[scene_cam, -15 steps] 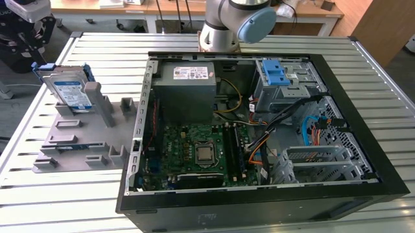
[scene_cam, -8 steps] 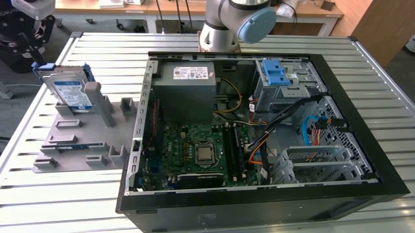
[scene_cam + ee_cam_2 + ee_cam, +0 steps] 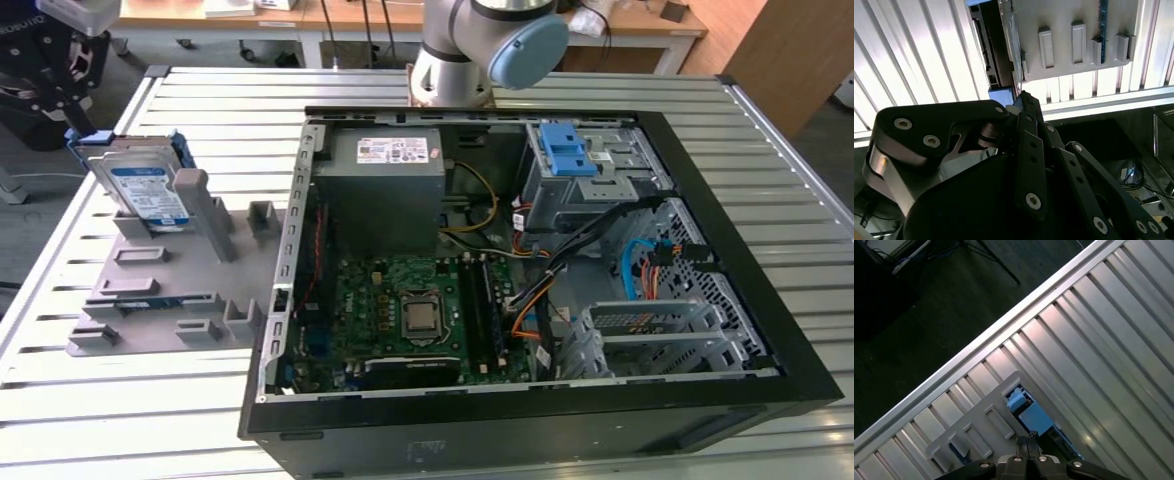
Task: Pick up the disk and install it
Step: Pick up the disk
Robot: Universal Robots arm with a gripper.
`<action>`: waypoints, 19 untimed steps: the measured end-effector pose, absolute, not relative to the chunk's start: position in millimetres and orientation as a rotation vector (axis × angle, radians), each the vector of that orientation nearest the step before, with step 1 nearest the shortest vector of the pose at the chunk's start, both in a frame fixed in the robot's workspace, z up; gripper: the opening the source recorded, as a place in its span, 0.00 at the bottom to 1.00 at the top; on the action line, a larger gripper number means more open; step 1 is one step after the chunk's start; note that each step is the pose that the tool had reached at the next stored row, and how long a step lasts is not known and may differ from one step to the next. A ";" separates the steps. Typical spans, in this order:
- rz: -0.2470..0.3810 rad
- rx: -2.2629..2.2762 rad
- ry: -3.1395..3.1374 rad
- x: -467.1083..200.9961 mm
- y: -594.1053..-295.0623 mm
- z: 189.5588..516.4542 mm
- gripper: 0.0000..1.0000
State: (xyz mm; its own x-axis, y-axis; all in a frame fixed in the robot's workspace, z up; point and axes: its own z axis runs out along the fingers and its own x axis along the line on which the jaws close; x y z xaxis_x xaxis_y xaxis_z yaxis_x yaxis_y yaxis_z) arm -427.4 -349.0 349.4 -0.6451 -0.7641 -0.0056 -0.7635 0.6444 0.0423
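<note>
Closest in, the gripper [image 3: 1029, 441] looks pinched shut, and I see nothing held; the disk [image 3: 1033, 419] stands in the grey fixture [image 3: 985, 405] just beyond its tips.

A slatted metal counter [image 3: 747, 150] (bright with glare) stands over dark floor [image 3: 929, 305]; wooden desks [image 3: 360, 12] stand behind.

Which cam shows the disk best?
Exterior view: the disk stands in the grey holder, label facing the camera. The first wrist view shows part of its blue bracket from above; the second wrist view shows a blue sliver.
</note>
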 end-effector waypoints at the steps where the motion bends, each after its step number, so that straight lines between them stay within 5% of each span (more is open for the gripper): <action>1: -0.065 1.338 -2.828 -427.5 -349.0 349.2 0.11; 19: -0.086 1.732 -2.614 -427.4 -349.1 344.3 0.11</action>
